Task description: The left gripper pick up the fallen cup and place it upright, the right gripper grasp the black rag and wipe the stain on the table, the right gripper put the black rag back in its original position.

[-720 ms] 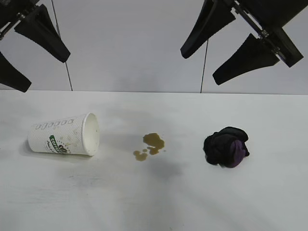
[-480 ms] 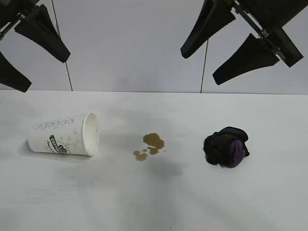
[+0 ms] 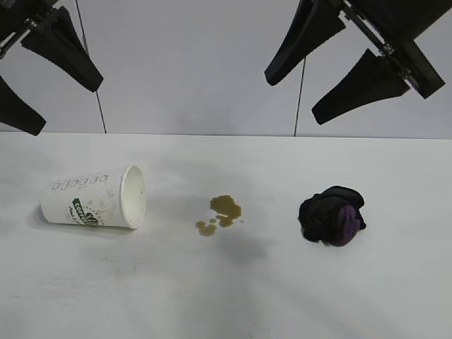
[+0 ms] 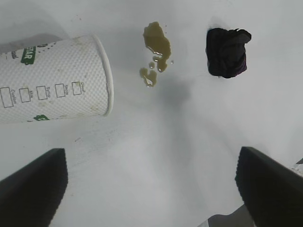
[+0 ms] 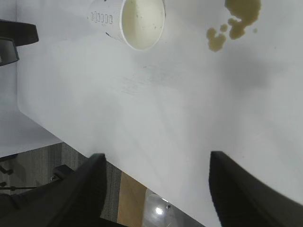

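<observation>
2 grippers raised, left gripper (image 3: 32, 74) and right gripper (image 3: 332, 74) fingers apart, cup (image 3: 95, 198) fallen

Left gripper (image 3: 42, 74) raised at the exterior view's upper left, fingers spread wide, right gripper (image 3: 323, 78) raised at upper right, fingers apart, both holding nothing

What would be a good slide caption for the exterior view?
Before cleanup: paper coffee cup on its side, brown stain mid-table, black rag at right, both end effectors open above.
</observation>
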Robot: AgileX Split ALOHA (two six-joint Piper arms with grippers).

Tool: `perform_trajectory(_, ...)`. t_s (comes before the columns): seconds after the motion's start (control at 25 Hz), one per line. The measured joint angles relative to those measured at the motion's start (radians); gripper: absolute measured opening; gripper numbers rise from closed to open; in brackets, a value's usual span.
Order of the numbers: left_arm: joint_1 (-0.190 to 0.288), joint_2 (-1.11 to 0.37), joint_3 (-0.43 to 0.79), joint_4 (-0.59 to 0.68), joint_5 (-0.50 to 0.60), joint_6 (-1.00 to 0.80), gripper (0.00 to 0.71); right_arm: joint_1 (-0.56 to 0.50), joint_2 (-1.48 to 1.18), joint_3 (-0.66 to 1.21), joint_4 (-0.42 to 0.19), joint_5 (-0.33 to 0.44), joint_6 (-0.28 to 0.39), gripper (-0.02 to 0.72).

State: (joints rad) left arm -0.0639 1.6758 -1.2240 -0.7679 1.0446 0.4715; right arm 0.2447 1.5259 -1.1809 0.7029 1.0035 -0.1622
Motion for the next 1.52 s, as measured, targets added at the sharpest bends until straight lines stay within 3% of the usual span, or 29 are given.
perform_trajectory(0.28,0.000,0.000,-0.012,0.000,0.014,0.020,0.695,0.000,0.000,0.000,0.000,0.000,0.000,0.430)
perform_trajectory(0.48,-0.014,0.001,-0.129,0.020,0.095,0.296,0.695,0.000,0.000,0.000,0.000,0.000,0.000,0.430)
perform_trajectory(0.68,-0.113,0.001,-0.271,0.094,0.115,0.761,0.626,0.000,0.000,0.000,0.001,0.000,0.000,0.430)
perform_trajectory(0.84,-0.199,0.001,-0.297,0.109,0.115,0.986,0.601,0.000,0.000,0.000,0.001,0.000,0.000,0.430)
perform_trajectory(1.04,-0.275,0.026,-0.297,0.236,0.025,0.944,0.636,0.000,0.000,0.000,0.001,0.000,0.000,0.430)
perform_trajectory(1.28,-0.371,0.118,-0.294,0.529,0.014,0.838,0.689,0.000,0.000,0.000,0.001,0.000,0.000,0.430)
perform_trajectory(1.52,-0.406,0.186,-0.294,0.627,0.002,0.832,0.693,0.000,0.000,0.000,0.002,0.000,0.000,0.430)
